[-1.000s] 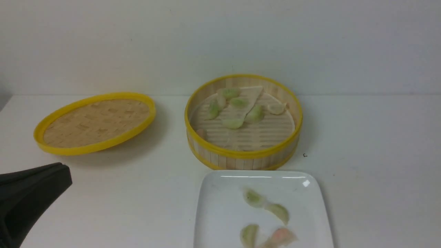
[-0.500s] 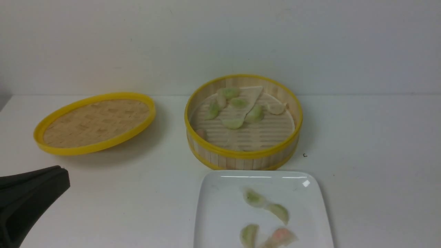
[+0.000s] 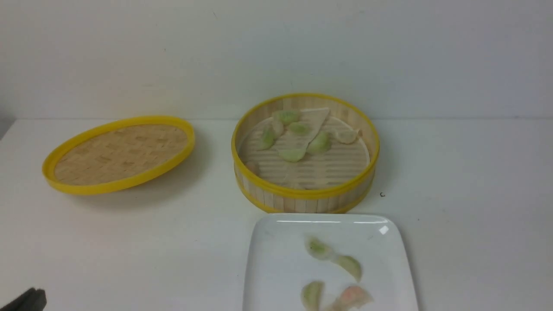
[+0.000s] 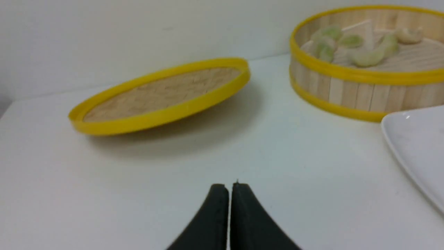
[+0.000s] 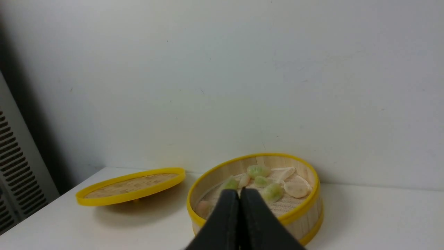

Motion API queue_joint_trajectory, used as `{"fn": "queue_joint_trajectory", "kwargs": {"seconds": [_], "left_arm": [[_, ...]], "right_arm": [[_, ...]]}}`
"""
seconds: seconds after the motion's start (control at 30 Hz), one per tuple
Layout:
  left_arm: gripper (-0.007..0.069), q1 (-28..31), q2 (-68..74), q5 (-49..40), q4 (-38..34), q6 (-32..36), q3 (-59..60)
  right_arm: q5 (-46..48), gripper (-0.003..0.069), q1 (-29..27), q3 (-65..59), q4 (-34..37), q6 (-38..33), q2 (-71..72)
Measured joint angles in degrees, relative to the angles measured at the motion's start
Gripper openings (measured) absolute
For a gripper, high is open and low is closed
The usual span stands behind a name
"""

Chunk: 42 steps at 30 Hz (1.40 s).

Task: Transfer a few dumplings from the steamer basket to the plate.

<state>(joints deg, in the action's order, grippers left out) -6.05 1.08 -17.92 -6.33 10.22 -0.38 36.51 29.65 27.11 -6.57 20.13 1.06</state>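
The steamer basket [image 3: 305, 152] sits on the white bench [image 3: 466, 172] just above the centre of the front view, close to the pale wall. Several pale green dumplings [image 3: 293, 154] lie on its slatted floor toward the far side, along with a whitish one near the right wall and a pinkish one at the lower left of the floor. A flat pale wedge-shaped piece [image 3: 309, 125] lies among them.

Directly below the basket in the frame, just beside its near rim, is the glossy white square plate [image 3: 276, 268], cut off by the bottom edge. Four dumplings lie on it: three green ones [image 3: 319, 248] and a pinkish-orange one [image 3: 353, 296] at the bottom.

At the left of the front view rests the shallow woven lid [image 3: 119, 153] with its yellow rim, tilted so that its right side is raised and throws a shadow on the bench; it is well apart from the basket.

Only a dark corner of the left arm shows in the bottom left corner of that view. In the left wrist view the left gripper [image 4: 229, 189] has its black fingers pressed together, holding nothing, low over bare bench in front of the lid. In the right wrist view the right gripper [image 5: 239, 194] is likewise closed and empty, its fingers overlapping the basket's near side in that picture.
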Motion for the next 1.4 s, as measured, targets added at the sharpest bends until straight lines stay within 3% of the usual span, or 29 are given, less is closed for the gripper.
{"fn": "queue_joint_trajectory", "kwargs": {"seconds": [0.97,1.1,1.17,1.27,1.4], "left_arm": [[-0.0006,0.33,-1.72,-3.7,0.27,-0.87,2.01],[-0.0006,0.33,-1.72,-3.7,0.27,-0.87,2.01],[-0.0006,0.33,-1.72,-3.7,0.27,-0.87,2.01],[-0.0006,0.33,-1.72,-3.7,0.27,-0.87,2.01],[-0.0006,0.33,-1.72,-3.7,0.27,-0.87,2.01]], "right_arm": [[-0.17,-0.0013,0.0,0.0,-0.05,-0.34,0.0],[-3.26,-0.0013,0.0,-1.2,2.5,-6.14,0.0],[-8.19,-0.0013,0.0,-3.84,7.24,-13.81,0.0],[-12.61,-0.0013,0.0,-6.3,10.6,-19.19,0.0],[-14.73,-0.0013,-0.61,-9.76,12.93,-21.71,0.0]]}}
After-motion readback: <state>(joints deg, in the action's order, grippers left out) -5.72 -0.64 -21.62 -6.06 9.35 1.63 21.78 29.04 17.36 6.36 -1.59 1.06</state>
